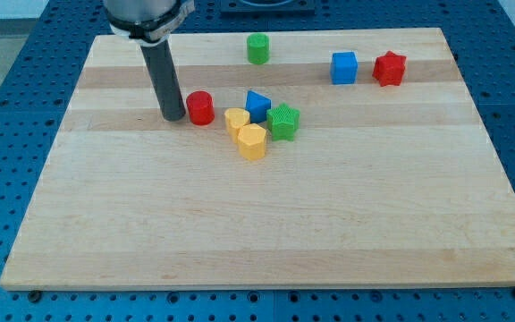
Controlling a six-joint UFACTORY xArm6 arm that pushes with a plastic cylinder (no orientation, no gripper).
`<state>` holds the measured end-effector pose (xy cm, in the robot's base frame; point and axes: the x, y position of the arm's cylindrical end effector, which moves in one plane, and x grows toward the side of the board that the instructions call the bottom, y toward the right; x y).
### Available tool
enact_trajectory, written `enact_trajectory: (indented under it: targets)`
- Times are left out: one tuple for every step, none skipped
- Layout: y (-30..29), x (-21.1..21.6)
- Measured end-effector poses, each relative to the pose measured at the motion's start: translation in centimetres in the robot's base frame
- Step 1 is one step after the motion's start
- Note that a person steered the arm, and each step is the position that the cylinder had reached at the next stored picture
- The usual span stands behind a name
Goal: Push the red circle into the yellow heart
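The red circle (200,107) sits left of the board's middle. My tip (173,117) stands just to its left, close beside it or touching it; I cannot tell which. The yellow heart (236,120) lies a short way to the right of the red circle, with a small gap between them. A yellow hexagon (252,141) touches the heart at its lower right.
A blue block (257,105) and a green star (283,122) crowd the heart's right side. A green cylinder (257,48) stands near the top edge. A blue cube (344,67) and a red star (389,68) sit at the upper right. The wooden board (266,224) lies on a blue perforated table.
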<state>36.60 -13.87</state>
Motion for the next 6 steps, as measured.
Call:
enact_trajectory:
  targets:
    - [0.7,-2.2]
    - [1.3,-1.8]
    - [1.9,-1.1]
    - [2.8,-0.6]
    - [4.1,-0.6]
    - [4.2,-0.6]
